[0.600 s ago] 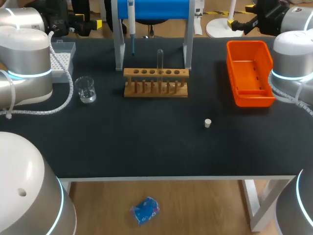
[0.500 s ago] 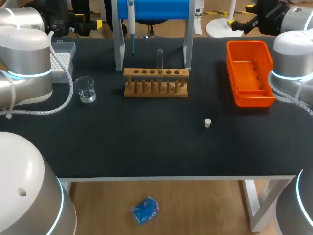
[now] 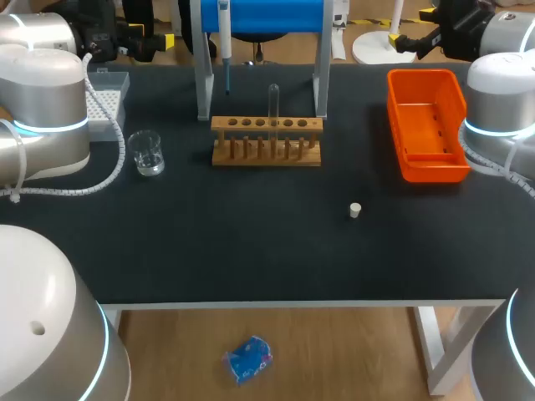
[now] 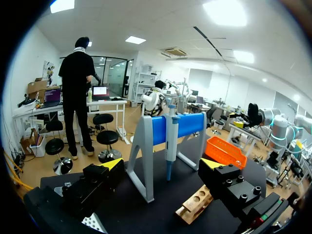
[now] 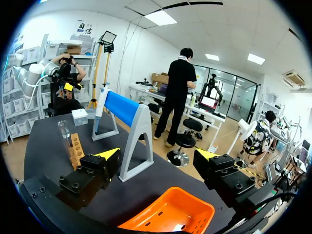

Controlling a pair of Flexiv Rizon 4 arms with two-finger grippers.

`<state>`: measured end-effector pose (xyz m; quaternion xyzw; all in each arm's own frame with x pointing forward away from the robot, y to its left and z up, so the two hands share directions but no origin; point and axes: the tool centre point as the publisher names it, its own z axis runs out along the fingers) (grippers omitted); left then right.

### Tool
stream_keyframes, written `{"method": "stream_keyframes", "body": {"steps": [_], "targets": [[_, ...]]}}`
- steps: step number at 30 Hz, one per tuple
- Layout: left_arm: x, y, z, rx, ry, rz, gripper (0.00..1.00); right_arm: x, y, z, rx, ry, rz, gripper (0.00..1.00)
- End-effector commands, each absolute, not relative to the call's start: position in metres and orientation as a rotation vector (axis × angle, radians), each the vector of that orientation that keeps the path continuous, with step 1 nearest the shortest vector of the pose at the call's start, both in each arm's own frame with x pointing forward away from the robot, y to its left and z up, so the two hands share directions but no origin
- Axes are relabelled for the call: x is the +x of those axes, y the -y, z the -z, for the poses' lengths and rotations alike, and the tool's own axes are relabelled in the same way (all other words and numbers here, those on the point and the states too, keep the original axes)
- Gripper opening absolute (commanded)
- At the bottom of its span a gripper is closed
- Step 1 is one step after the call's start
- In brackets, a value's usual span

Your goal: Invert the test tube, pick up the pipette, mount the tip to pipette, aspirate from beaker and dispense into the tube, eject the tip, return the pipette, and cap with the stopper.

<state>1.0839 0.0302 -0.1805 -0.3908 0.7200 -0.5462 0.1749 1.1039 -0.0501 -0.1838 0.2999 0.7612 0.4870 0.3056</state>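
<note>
On the dark worktop (image 3: pixel 251 242), the clear glass test tube (image 3: pixel 273 104) stands in the wooden rack (image 3: pixel 266 140) near the back edge. The white pipette (image 3: pixel 224 38) hangs on its blue stand (image 3: pixel 261 15). The small white stopper (image 3: pixel 355 210) lies loose. Both the left end effector (image 4: pixel 163 168) and the right end effector (image 5: pixel 157 156) are wide apart and empty. Almost every step looks undone.

Clear glass test tube (image 3: pixel 273 104) upright in wooden rack (image 3: pixel 266 142), white pipette (image 3: pixel 224 33) hanging on blue stand (image 3: pixel 261 17), clear glass beaker (image 3: pixel 146 153) left of rack, small white stopper (image 3: pixel 355 210) lying apart
</note>
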Motion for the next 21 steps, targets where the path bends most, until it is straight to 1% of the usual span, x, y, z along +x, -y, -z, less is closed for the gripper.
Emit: {"method": "stream_keyframes", "body": {"steps": [1,18,21], "targets": [[1.0835,-0.0298,0.1814,-1.107,-2.035,1.548,1.00,1.1043,0.0502,0.1840,0.793,-2.015,-1.290,1.00],[1.0819,-0.0295,0.1792,-1.084,-2.043,1.554,1.00,1.1043,0.0502,0.1840,0.793,-2.015,-1.290,1.00],[1.0755,-0.0289,0.1743,-0.982,-2.093,1.574,1.00,1.0965,0.0460,0.1804,0.760,-2.051,-1.419,1.00]]}}
